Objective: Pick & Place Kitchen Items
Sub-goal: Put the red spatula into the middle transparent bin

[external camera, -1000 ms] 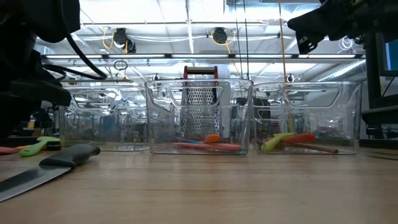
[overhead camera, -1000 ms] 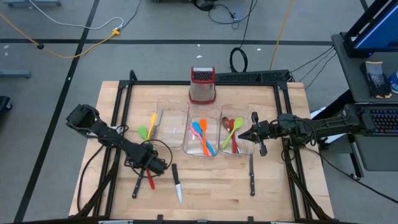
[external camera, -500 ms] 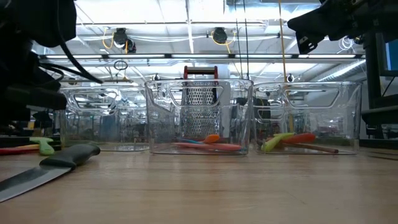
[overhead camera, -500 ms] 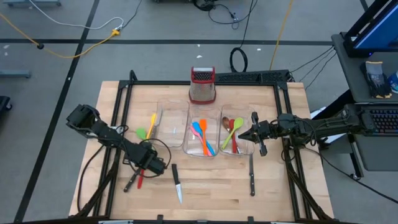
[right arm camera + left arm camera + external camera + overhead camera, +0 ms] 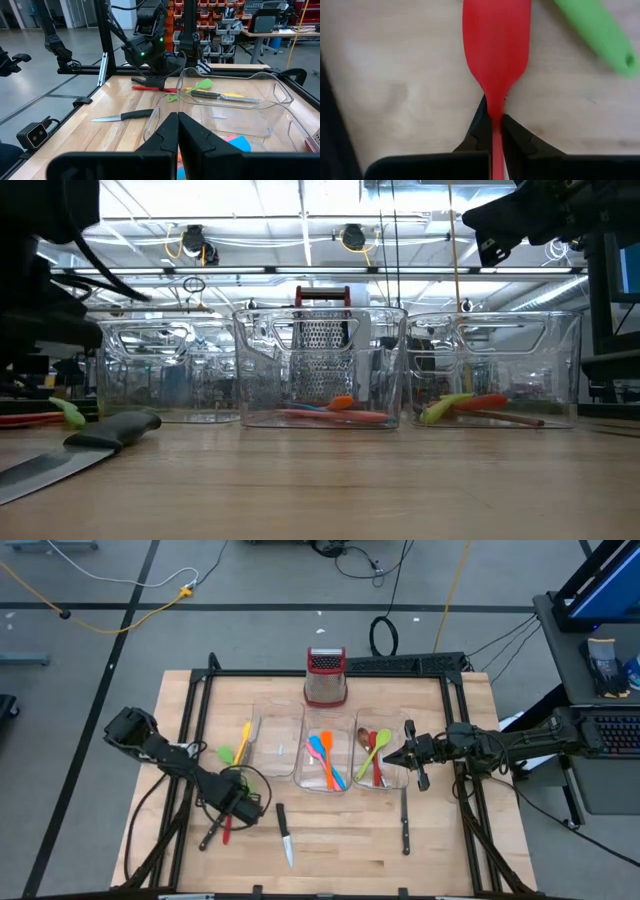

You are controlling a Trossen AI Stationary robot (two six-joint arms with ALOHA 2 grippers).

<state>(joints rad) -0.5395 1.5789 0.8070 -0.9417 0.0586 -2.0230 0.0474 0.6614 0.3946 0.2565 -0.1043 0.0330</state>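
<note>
Left pincer clamps red spatula; no legible writing.

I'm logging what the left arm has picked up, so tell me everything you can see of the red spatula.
The red spatula is a slim one-piece utensil, apparently silicone or plastic, with a flat rounded blade narrowing into a thin handle. The left claw is shut on that handle just behind the blade. It lies roughly level, low over the wooden table near its front left; whether it touches the wood is unclear. A green utensil lies beside it, apart.
</note>
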